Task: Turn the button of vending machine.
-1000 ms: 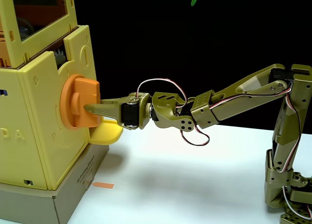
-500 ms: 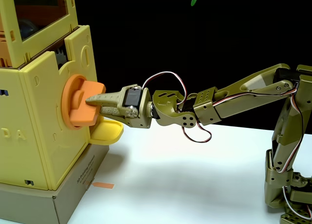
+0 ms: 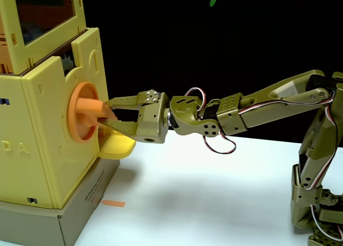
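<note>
The vending machine (image 3: 48,149) is a tall pale yellow toy box at the left of the fixed view, with a brownish clear window on top. Its button (image 3: 80,124) is a large orange round knob on the side facing the arm, and the raised bar now lies roughly level. My gripper (image 3: 104,113) reaches in from the right and is shut on that bar, one finger above it and one below. The fingers (image 3: 126,101) hide part of the bar's outer end.
A pale yellow rounded tray (image 3: 117,147) juts out just below the knob. The machine stands on a brown cardboard base (image 3: 80,219). An orange tape mark (image 3: 113,203) lies on the white table. The arm's base (image 3: 316,203) stands at the right edge.
My wrist has rolled while holding the knob. The bar has gone from upright to about level, and the fingers now sit one over the other.
</note>
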Tool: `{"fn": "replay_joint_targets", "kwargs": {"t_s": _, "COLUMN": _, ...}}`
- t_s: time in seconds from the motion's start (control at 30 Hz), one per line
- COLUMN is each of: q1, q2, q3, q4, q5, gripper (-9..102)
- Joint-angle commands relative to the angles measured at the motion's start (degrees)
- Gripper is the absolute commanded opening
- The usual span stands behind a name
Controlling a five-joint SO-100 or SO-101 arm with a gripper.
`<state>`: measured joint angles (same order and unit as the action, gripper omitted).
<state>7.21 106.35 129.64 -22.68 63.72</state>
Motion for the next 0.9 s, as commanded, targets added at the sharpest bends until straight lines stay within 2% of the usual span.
{"fn": "replay_joint_targets", "kwargs": {"t_s": 0.0, "q1": -0.35, "q2": 3.87, "q3": 0.53, "q4": 1.76, "q5": 12.92, "gripper": -1}}
{"fn": "replay_joint_targets", "kwargs": {"t_s": 0.23, "q1": -0.44, "q2": 4.48, "q3": 0.7, "q4": 1.05, "q5": 28.74, "gripper": -1}}
{"fn": "replay_joint_targets", "kwargs": {"t_s": 0.73, "q1": -1.05, "q2": 5.54, "q3": 1.32, "q4": 0.26, "q5": 31.03, "gripper": -1}}
{"fn": "replay_joint_targets", "kwargs": {"t_s": 0.87, "q1": -1.41, "q2": 5.71, "q3": 1.49, "q4": -0.26, "q5": 29.79, "gripper": 12}}
